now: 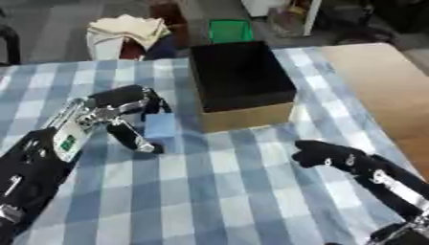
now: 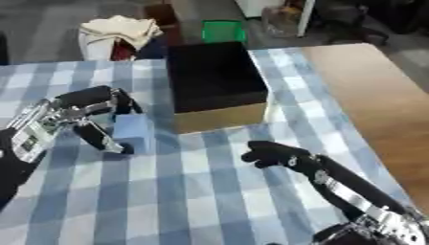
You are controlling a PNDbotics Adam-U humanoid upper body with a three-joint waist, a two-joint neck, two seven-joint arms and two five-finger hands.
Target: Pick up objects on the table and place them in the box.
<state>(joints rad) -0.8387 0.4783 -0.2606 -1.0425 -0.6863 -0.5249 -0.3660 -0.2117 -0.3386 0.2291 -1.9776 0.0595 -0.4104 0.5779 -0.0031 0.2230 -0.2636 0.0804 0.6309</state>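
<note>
A light blue block sits pinched between the thumb and curled fingers of my left hand, just above the blue-and-white checked tablecloth. To the right of it stands the box, cardboard-sided with a black inside, its opening facing up. My right hand hovers low over the cloth at the lower right, below the box, its dark fingers curled and holding nothing.
Bare wooden tabletop shows along the right edge beyond the cloth. Past the far edge stand a pile of cloth and a green container on the floor.
</note>
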